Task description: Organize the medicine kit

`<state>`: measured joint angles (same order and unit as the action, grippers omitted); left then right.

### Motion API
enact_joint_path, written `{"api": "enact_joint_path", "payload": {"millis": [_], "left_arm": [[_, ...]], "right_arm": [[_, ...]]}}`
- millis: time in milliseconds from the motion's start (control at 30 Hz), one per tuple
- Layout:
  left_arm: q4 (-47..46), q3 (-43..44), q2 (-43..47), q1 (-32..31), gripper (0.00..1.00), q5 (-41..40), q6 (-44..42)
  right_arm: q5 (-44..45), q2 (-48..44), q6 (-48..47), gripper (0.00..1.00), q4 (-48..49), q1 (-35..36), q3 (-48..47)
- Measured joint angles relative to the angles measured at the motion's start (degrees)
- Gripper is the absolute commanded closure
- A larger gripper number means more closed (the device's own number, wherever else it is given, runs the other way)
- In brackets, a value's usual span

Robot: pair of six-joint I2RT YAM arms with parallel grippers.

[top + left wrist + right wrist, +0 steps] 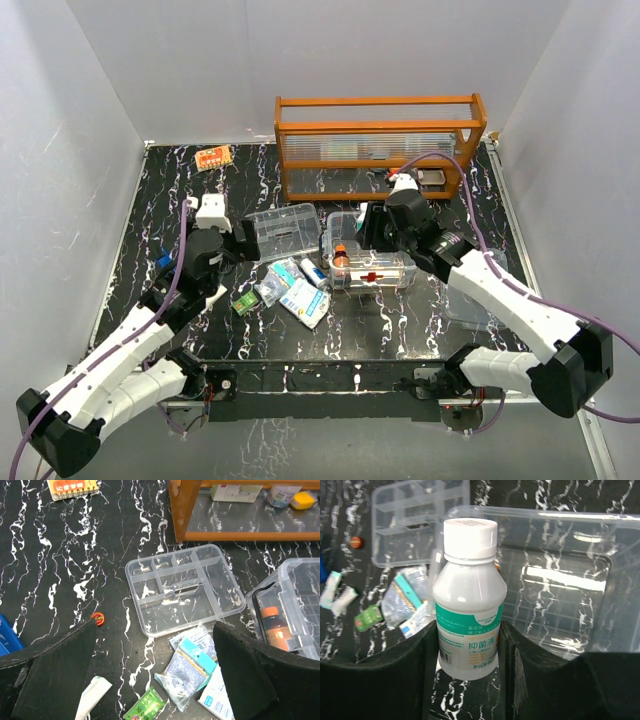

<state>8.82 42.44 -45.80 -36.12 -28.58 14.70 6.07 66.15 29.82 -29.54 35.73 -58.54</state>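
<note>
One orange-capped bottle (340, 258) lies in the box (372, 265); the right pincer (467, 640) pinches a white bottle (468, 605) at it, the left pincer (155, 627) hangs spread above loose packets (192, 665), and the divided tray (182, 587) is unfilled.

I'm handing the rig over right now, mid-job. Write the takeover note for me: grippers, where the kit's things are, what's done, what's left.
Left gripper: open, empty, above the loose packets in front of the divided tray.
Right gripper: shut on the white bottle, held upright at the open clear box.
Done: an orange-capped bottle is in the box.
Left: white bottle, packets, then the tray, which sits empty on the table, left of the box.
</note>
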Motion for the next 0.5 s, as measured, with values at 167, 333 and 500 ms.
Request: {"api": "enact_joint_path", "payload": {"millis": [167, 333, 500], "left_arm": [[-1.18, -2.12, 0.11, 0.0, 0.01, 0.28, 0.09], [-2.54, -2.1, 0.04, 0.0, 0.01, 0.68, 0.11], [-2.67, -2.1, -0.28, 0.0, 0.01, 1.44, 0.11]], "right_arm": [[-0.09, 4.63, -1.77, 0.72, -3.54, -1.81, -0.68], [-2.49, 8.96, -2.97, 0.72, -4.85, -3.19, -1.05], [-4.63, 13.57, -3.37, 0.72, -4.98, -3.61, -1.81]]}}
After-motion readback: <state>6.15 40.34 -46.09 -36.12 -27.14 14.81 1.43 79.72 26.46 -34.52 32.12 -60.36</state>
